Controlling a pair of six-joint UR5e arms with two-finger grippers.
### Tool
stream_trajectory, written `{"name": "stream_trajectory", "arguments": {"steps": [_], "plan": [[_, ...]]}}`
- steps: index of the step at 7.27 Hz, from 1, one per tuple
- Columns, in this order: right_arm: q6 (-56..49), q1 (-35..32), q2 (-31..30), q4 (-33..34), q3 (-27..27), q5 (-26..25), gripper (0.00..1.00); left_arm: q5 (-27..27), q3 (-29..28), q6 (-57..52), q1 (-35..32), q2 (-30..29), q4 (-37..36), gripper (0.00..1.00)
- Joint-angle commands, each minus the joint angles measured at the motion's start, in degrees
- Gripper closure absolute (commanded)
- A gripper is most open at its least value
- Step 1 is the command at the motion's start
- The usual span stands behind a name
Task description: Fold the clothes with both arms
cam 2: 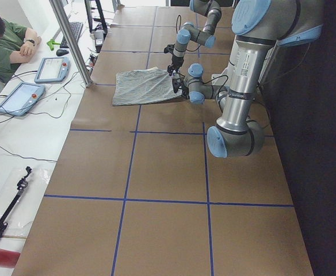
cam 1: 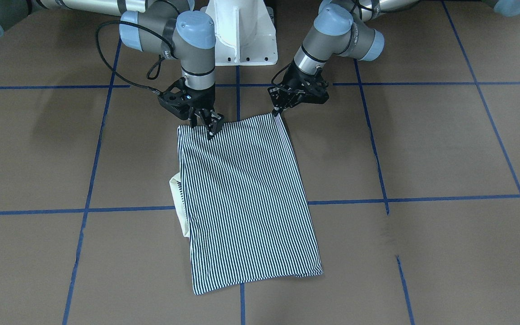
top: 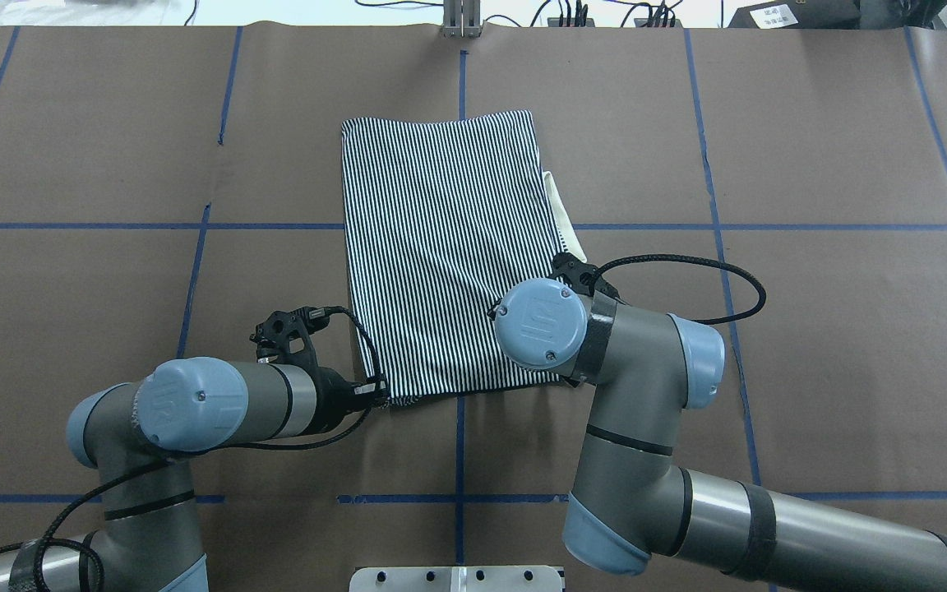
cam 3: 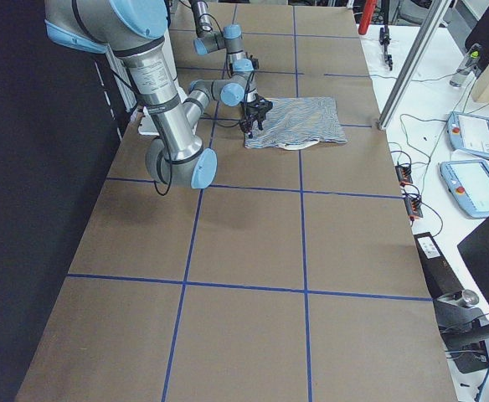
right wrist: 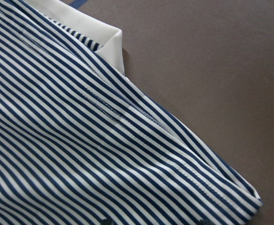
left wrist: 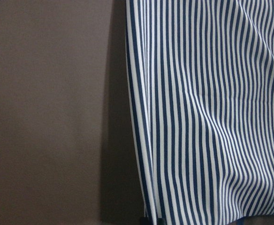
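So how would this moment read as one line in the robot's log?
polo shirt: folded rectangle, lying flat | left tool: shut on robot-side corner | right tool: part open at other robot-side corner

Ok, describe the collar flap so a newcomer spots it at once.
On the brown table with blue tape lines lies a folded striped shirt. Along its edge on the robot's right, about midway, a small flap pokes out: the collar, plain cream where everything else is navy-and-white stripes.
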State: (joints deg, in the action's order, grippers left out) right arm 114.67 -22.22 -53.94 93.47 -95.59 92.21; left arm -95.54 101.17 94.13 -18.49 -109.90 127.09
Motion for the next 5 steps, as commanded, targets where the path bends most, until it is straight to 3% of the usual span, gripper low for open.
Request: {"name": "stream_trajectory", "arguments": {"steps": [1,5], "plan": [[-1.63,-0.28,0.15,1.45,0.32,0.16,0.31,0.09,0.08,0.09,0.03,0.04,0.0,1.0],[-1.82,-0.28,-0.29,1.46,0.41,0.25,0.33,0.09,0.08,0.09,0.12,0.13,0.0,1.0]]}}
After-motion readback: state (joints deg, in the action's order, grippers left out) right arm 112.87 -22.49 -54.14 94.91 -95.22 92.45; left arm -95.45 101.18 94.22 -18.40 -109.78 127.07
